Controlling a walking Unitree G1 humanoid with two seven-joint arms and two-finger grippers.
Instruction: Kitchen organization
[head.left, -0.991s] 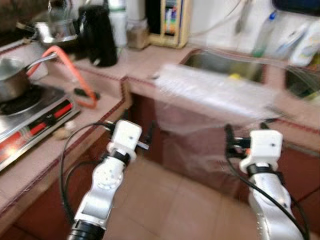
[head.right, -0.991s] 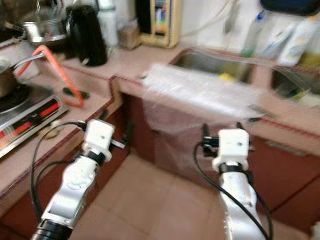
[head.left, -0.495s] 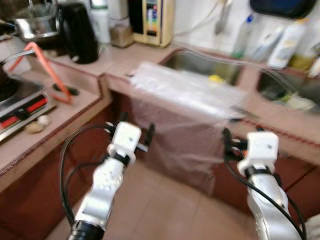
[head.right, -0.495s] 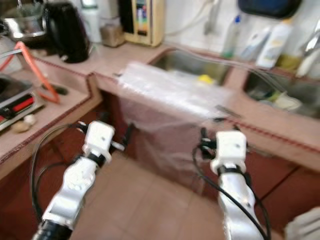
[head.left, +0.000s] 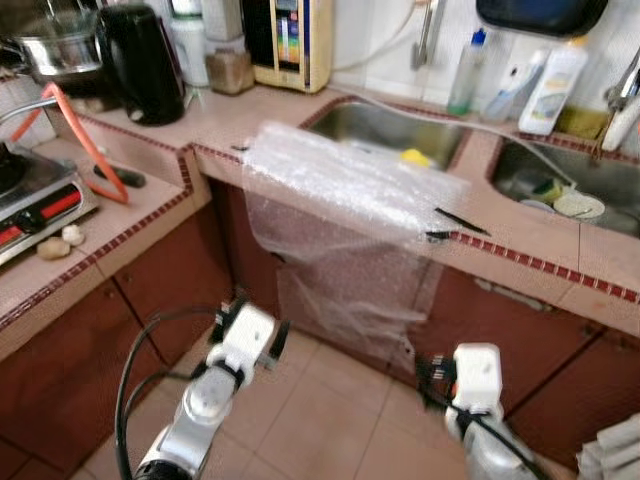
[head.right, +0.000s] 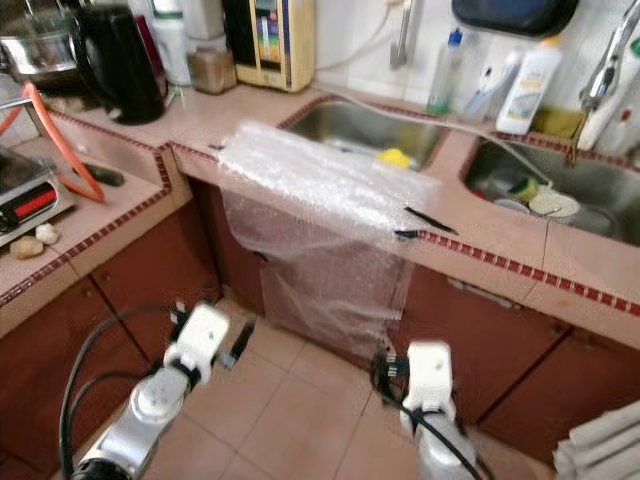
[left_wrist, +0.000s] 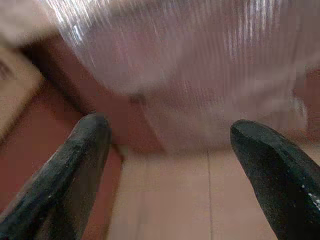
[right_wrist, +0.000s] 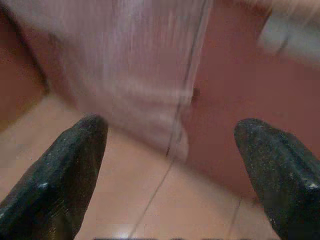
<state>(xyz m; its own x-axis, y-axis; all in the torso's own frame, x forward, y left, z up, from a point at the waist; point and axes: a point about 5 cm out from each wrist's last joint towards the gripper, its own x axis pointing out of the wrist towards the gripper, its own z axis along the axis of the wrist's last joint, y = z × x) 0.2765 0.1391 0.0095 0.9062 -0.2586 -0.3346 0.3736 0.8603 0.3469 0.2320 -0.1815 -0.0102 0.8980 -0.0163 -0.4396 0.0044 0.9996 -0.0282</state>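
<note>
Low over the floor tiles hang both arms — left tool (left_wrist: 165, 150) and right tool (right_wrist: 170, 150) spread wide (empty).

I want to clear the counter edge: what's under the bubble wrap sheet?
The bubble wrap drapes over the pink tiled counter beside the sink and hangs down over the red-brown cabinet front, which shows through it. Anything small beneath it cannot be made out.
</note>
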